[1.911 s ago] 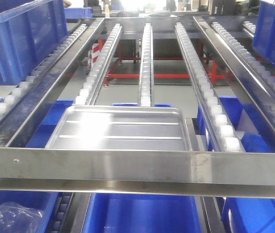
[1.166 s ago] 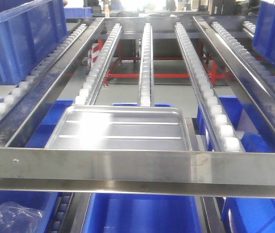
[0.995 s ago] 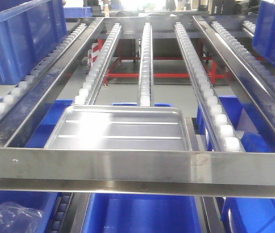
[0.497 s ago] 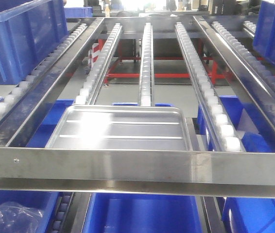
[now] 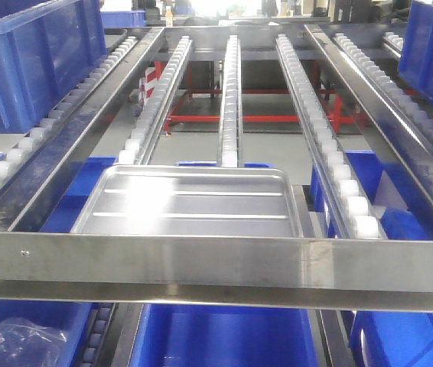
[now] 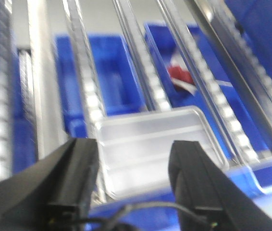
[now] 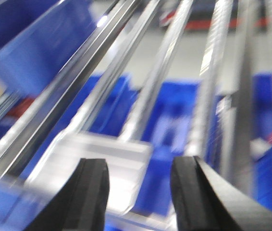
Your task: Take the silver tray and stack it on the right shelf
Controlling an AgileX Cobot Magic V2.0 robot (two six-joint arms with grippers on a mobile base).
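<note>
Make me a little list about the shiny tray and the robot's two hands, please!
tray: silver tray, lying flat, nothing in it
where: near the middle of the shelf, on its white rollers, just behind the front crossbar
left hand: open, holding nothing
right hand: open, holding nothing
nearby: blue bins below the shelf
picture quality: both wrist views are blurry

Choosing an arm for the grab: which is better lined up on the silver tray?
Left, probably. The silver tray sits centred ahead of the open left tool; for the right tool it lies off to the left, blurred.
</note>
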